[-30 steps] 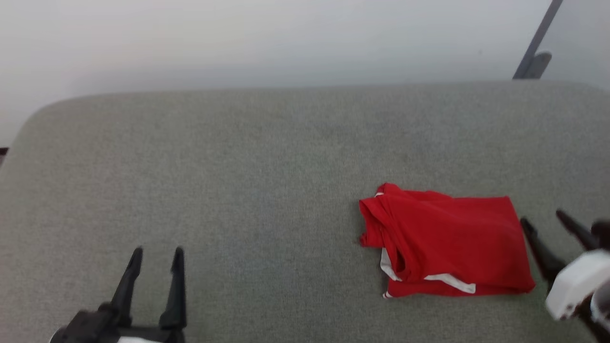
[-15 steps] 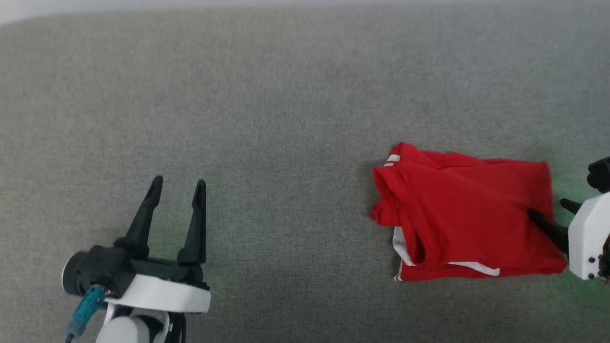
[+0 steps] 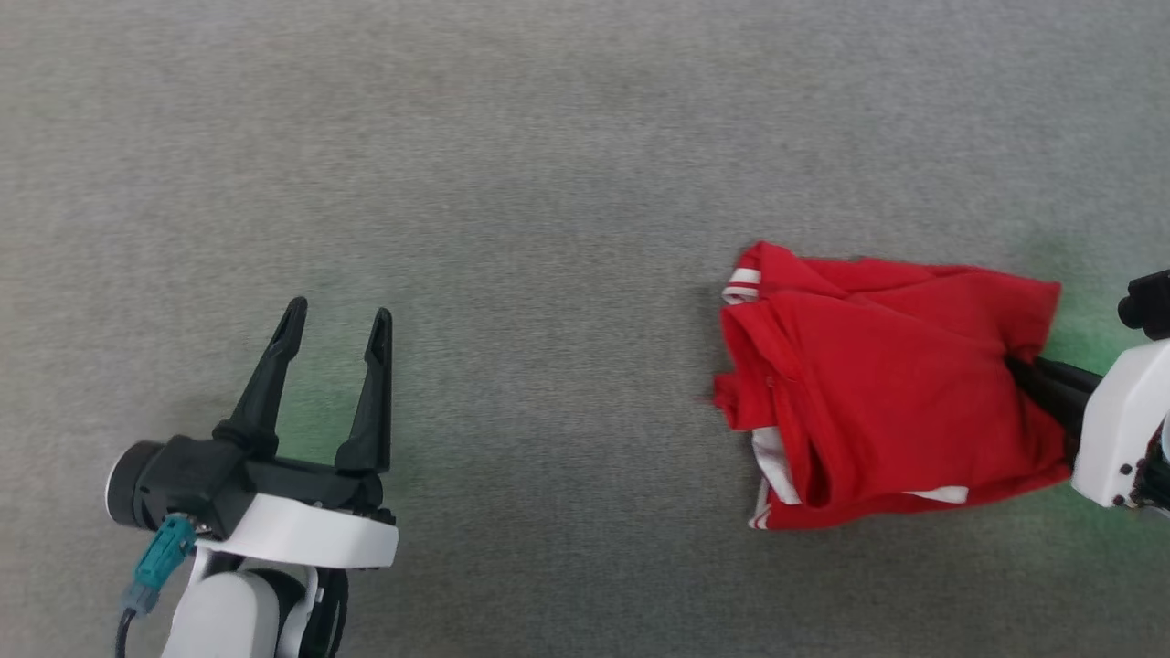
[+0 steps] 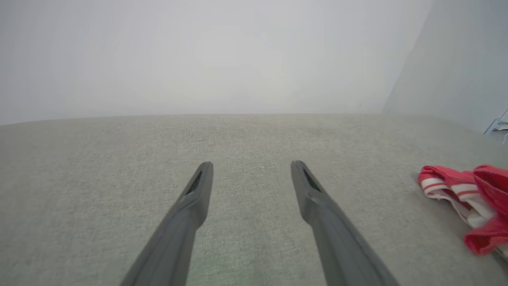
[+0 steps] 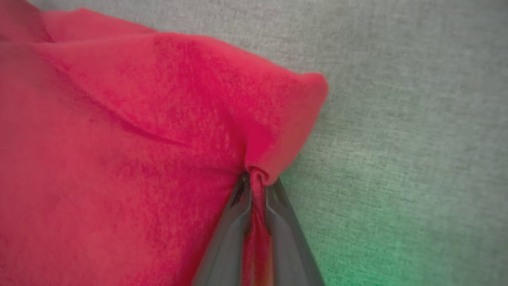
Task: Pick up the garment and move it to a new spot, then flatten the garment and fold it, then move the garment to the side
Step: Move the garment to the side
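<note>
The right wrist view shows close up what the head view half hides: the right pincer (image 5: 254, 180) is pressed together on a small fold at the right edge of the garment (image 3: 877, 393), with red cloth squeezed between its two fingers. The left wrist view adds a pale wall (image 4: 198, 59) beyond the far edge of the grey worktop (image 3: 567, 183), and the garment's striped trim (image 4: 438, 190). The garment lies folded on the right of the worktop. The left pincer (image 3: 336, 315) hovers spread, well apart to its left. Half a second earlier the right pincer's fingers stood apart at that edge, which lay flatter; now the cloth puckers.
</note>
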